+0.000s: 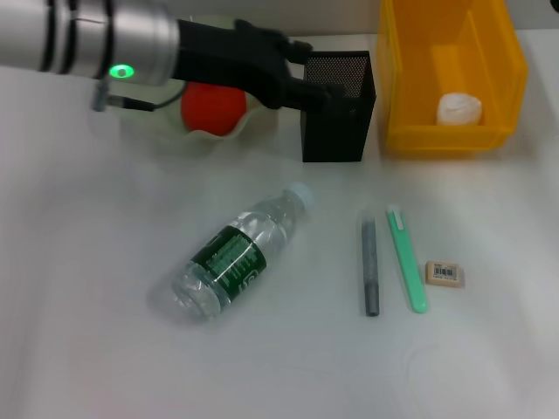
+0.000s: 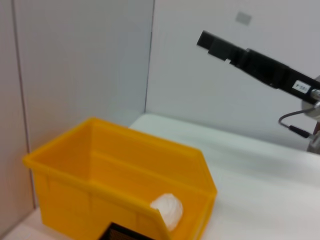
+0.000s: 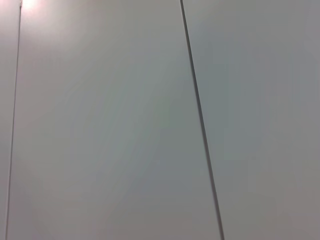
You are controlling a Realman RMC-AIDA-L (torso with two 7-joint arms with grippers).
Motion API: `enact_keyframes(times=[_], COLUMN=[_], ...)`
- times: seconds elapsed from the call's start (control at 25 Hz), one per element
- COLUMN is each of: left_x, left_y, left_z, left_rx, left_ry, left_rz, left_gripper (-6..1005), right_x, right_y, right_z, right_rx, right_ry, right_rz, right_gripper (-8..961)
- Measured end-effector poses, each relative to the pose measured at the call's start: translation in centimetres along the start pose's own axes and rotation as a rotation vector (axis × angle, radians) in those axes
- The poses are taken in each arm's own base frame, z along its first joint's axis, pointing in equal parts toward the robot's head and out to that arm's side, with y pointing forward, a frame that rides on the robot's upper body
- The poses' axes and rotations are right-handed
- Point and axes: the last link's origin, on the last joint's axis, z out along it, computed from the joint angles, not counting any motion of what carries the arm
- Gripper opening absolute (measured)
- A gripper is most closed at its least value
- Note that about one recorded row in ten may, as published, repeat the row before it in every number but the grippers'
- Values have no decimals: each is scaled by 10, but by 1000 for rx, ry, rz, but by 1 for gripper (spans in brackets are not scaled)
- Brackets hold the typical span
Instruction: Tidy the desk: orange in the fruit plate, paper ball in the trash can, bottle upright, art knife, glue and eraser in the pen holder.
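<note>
You had little readable writing to go on: the bottle [image 1: 234, 260] wore a dark-green label with white marks too small to make out, and the eraser [image 1: 445, 274] carried a white barcode label whose digits could not be read. In the head view your left gripper [image 1: 316, 65] reached in from the upper left of the frame, its black fingers [image 1: 299, 48] spread apart with nothing between them, held above the near edge of the pen holder [image 1: 339, 109]; whether the lower finger touched the mesh you could not tell. Your right gripper showed at the upper right of the left wrist view, and its wrist camera faced only a plain panelled wall. The orange [image 1: 212, 108] sat in the fruit plate [image 1: 220, 137] at the upper left, partly behind the arm. The paper ball [image 1: 458, 108] lay inside the trash can [image 1: 410, 70] at the upper right, and the left wrist view showed the same white wad [image 2: 167, 210] against the bin's near wall [image 2: 95, 200]. The bottle lay on its side in the centre-left of the frame, white cap pointing toward the pen holder. At lower right, side by side and apart, lay a grey stick [image 1: 369, 263], a green art knife [image 1: 407, 258] and then the eraser, all on the white desk [image 1: 87, 262].
</note>
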Motion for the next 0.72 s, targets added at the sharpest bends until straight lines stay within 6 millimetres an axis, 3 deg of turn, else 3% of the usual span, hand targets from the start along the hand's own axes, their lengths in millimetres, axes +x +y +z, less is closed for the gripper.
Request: enact_keyframes(times=[0.08, 0.24, 0.28, 0.44, 0.64, 0.72], left_x=[5, 6, 4, 1, -30, -33], left_y=[6, 7, 17, 19, 28, 28], left_z=[17, 20, 39, 44, 61, 63], left_rx=[-10, -13, -11, 1, 11, 19], left_ry=[-67, -81, -200, -235, -389, -394], left_rz=[-18, -19, -17, -25, -104, -108], left_gripper=[785, 785, 785, 785, 785, 784], right_x=[3, 4, 4, 4, 3, 2], right_y=[4, 4, 4, 5, 5, 6], right_z=[-4, -6, -6, -7, -5, -3], right_rx=[13, 27, 27, 26, 23, 18], right_ry=[-12, -16, -19, -24, -27, -31], right_rz=[-10, -6, -1, 6, 4, 4], right_gripper=[756, 755, 755, 756, 755, 755])
